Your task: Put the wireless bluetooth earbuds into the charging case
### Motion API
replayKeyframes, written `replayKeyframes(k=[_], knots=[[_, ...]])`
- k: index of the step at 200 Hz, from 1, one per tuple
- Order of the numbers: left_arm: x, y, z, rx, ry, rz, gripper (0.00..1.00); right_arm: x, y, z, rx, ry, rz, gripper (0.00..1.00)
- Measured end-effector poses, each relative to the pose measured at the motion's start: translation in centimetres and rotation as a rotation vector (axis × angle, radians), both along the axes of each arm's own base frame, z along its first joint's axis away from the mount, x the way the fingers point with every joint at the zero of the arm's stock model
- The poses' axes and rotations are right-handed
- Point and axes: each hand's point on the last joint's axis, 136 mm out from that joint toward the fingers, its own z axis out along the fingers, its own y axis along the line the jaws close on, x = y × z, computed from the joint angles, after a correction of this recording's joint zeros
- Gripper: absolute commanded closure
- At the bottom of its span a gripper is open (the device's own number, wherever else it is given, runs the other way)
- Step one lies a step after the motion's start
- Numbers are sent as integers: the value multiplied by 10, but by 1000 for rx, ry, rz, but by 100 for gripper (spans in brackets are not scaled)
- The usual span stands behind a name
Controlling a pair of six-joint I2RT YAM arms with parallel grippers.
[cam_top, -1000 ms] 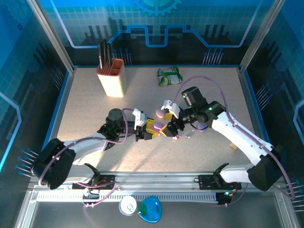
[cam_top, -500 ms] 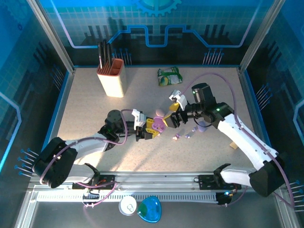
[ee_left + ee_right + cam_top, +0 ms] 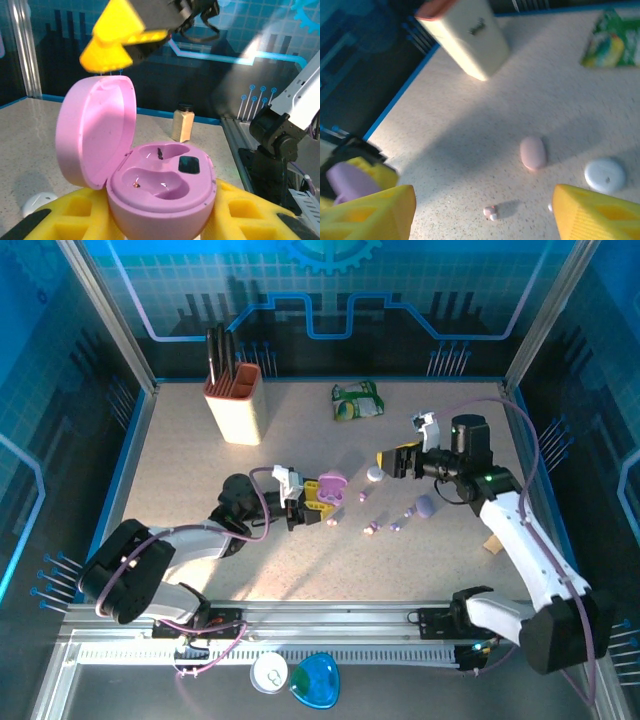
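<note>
My left gripper [image 3: 308, 504] is shut on an open pink charging case [image 3: 330, 487] and holds it high above the table's middle. In the left wrist view the case base [image 3: 162, 187] sits between my yellow fingers [image 3: 70, 212], its lid [image 3: 95, 130] stands up and both wells are empty. At least five tiny earbuds [image 3: 370, 529] [image 3: 395, 526] [image 3: 409, 511] lie on the table to the right of the case. My right gripper [image 3: 400, 460] hangs open farther back and right, with nothing between its fingers. In the right wrist view a pink-white earbud [image 3: 490, 213] lies below the right gripper [image 3: 482, 225].
A white round case [image 3: 374, 474], a small pink pebble case [image 3: 363, 496] and a lilac case [image 3: 424, 506] lie near the earbuds. A knife block [image 3: 235, 400] stands at the back left and a green packet [image 3: 357, 400] lies at the back middle. Blue walls ring the table.
My right gripper has drawn away from the pink case, up and to the right, with nothing in it. The case now stands open in the left gripper, which shifted slightly back.
</note>
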Motion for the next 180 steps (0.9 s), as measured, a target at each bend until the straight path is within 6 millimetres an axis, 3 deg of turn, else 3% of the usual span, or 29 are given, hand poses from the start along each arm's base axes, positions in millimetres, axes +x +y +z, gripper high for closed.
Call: replayKeyframes(k=[64, 105, 132, 180], knots=[[4, 2, 6, -22, -22, 35, 73, 14, 2, -121, 33, 442, -117, 40], [6, 3, 6, -24, -24, 46, 73, 16, 15, -172, 13, 586, -122, 44], [6, 3, 4, -20, -17, 51, 73, 22, 26, -192, -7, 633, -107, 44], [7, 3, 4, -20, -15, 54, 73, 39, 43, -200, -45, 614, -87, 47]])
